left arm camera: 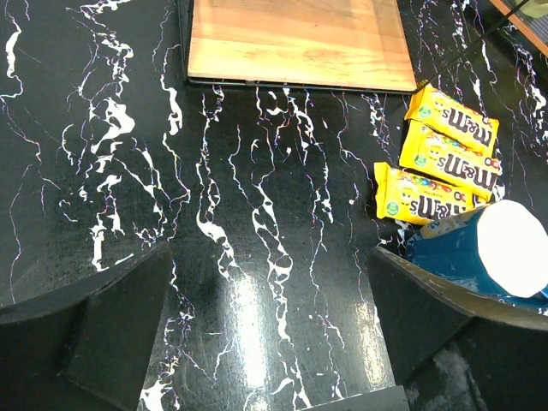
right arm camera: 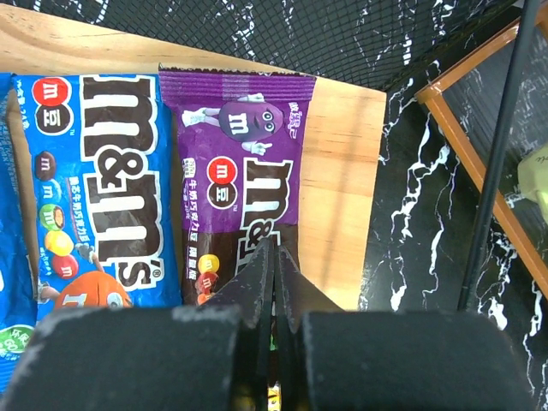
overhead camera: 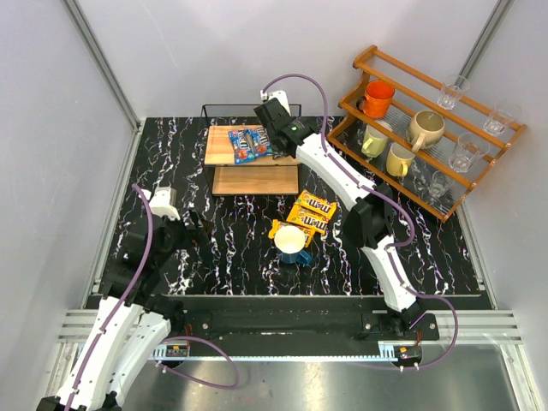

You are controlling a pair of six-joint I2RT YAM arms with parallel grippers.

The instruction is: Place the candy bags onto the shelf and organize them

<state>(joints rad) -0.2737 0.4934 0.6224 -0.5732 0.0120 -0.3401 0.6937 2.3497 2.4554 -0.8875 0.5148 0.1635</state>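
The small wooden shelf [overhead camera: 221, 151] stands at the back centre. On its top board [right arm camera: 347, 171] lie two blue candy bags [right arm camera: 94, 188] and, right of them, the purple bag [right arm camera: 235, 145]. My right gripper [right arm camera: 275, 257] reaches over the top board [overhead camera: 276, 128], its jaws pressed together on the purple bag's near edge. Three yellow bags [overhead camera: 310, 212] lie on the table right of the shelf, also in the left wrist view [left arm camera: 445, 158]. My left gripper [left arm camera: 270, 317] is open and empty, high over the bare table at the left [overhead camera: 193, 224].
A blue mug with a white inside [overhead camera: 291, 242] sits just in front of the yellow bags, close to my left gripper's right finger [left arm camera: 428, 317]. A reddish-brown rack [overhead camera: 428, 128] with mugs and glasses stands at the back right. The shelf's lower board [left arm camera: 295, 38] is bare.
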